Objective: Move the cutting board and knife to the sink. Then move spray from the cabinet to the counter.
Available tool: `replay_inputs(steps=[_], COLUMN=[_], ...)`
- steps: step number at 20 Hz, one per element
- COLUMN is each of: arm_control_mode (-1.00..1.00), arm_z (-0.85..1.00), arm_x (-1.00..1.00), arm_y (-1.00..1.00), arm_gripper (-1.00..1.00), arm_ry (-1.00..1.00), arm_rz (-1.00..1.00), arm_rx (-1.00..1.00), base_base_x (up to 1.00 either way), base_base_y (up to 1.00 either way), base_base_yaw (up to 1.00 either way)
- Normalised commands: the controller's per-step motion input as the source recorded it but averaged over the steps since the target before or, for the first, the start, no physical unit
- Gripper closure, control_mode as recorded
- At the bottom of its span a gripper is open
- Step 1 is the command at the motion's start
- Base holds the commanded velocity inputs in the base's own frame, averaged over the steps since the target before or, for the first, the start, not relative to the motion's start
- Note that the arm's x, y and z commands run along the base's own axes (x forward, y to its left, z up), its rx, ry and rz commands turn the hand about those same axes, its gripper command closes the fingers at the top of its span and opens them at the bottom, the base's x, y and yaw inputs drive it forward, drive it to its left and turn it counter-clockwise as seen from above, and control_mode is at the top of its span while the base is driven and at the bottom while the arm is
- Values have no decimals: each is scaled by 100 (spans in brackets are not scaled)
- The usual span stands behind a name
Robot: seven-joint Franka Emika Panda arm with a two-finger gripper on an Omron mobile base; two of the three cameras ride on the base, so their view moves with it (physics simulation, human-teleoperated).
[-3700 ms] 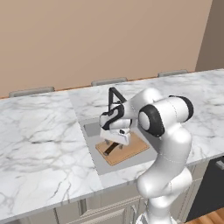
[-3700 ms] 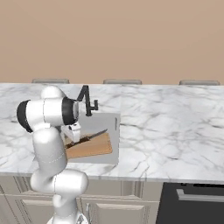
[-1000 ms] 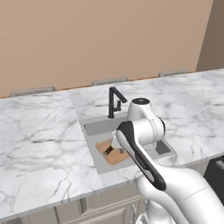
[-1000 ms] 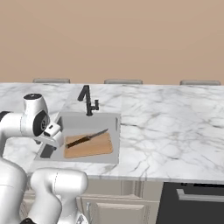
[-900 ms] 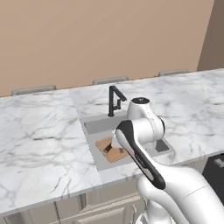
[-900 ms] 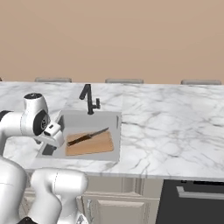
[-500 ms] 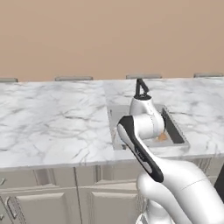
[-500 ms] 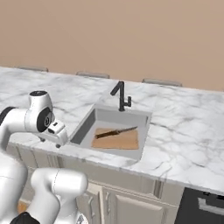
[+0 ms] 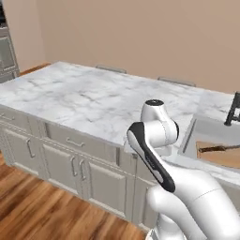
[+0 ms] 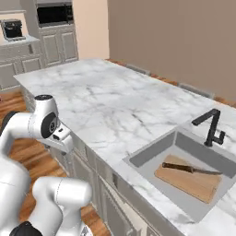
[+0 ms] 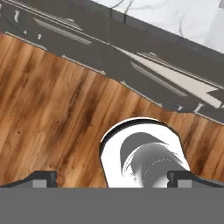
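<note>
No brand, label or readable writing is seen on anything in the left base view, where the counter (image 9: 89, 101) is shown as a white marble slab with grey veins over beige panelled base cabinets (image 9: 61, 159) and a wooden floor (image 9: 42, 211); the sink (image 9: 206, 136) is set into the slab at the right edge, with the cutting board (image 9: 222, 157) lying flat in its basin, the knife (image 9: 213, 149) resting on top of the board and a dark tap (image 9: 233, 110) standing at the far rim. Against the picture of half a second ago the whole scene has been shifted, so the camera has been carried round with the base: the sink, then near the middle, is now at the right edge, while board and knife are unchanged within it. In the right base view no writing can be read either; the basin wall (image 10: 154, 150) is seen at lower right, the board (image 10: 193, 182) on its floor, the knife (image 10: 186, 168) across it with the blade pointing right, and the tap (image 10: 212, 124) behind; tall cabinets with a dark oven (image 10: 55, 14) are now seen at the far left, which were outside the earlier picture. In the hand view the gripper (image 11: 112, 178) is pointed down at the plank floor (image 11: 52, 109) with the cabinet fronts across the top; its two dark tips (image 11: 41, 178) are spread wide at the bottom corners and nothing is pinched between them
</note>
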Motion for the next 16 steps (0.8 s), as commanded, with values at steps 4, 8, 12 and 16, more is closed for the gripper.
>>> replay_inputs(steps=[4, 8, 12, 16], arm_control_mode=[100, 100, 100, 100], arm_z=[0, 0, 0, 0], arm_x=[0, 0, 0, 0], arm_y=[0, 0, 0, 0], arm_gripper=[-100, -100, -100, -100], arm_ry=[0, 0, 0, 0], arm_rz=[0, 0, 0, 0], arm_rx=[0, 0, 0, 0], base_base_x=[11, 35, 64, 82], base_base_y=[22, 19, 18, 15], base_base_yaw=[77, 62, 38, 26])
